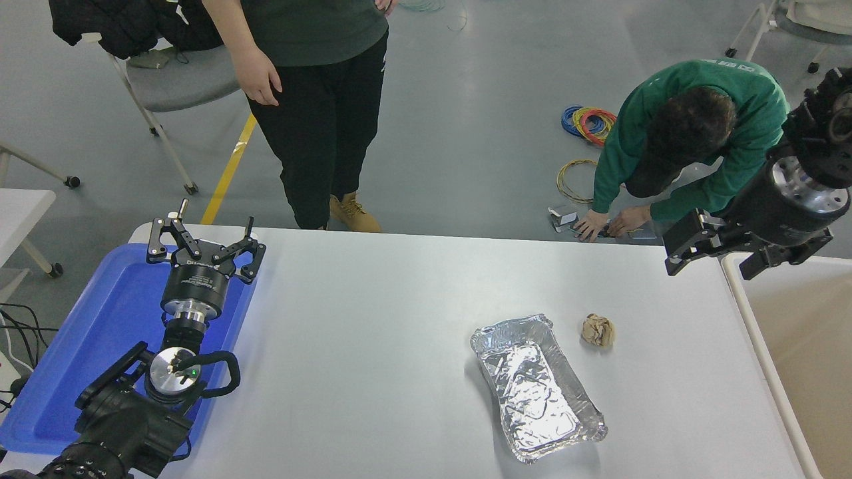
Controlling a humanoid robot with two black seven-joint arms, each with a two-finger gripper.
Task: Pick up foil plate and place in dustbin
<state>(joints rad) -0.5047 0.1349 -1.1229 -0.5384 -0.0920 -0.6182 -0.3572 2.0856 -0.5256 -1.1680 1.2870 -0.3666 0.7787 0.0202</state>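
Foil plate (pixel 538 388) flat on white worktop (pixel 373 346), crumpled brown paper ball (pixel 598 330) near its far corner. Dustbin (pixel 765 372) at worktop's right edge. Right gripper (pixel 712 256) raised beside bin, fingers apart, empty. Left gripper (pixel 205 243) parked over blue tray (pixel 113 313), fingers apart.

dustbin (pixel 792 346) cut off at right edge

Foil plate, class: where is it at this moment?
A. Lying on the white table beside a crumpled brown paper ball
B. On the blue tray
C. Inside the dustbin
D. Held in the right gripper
A: the foil plate lies flat on the white table, the paper ball close by, no gripper touching it.
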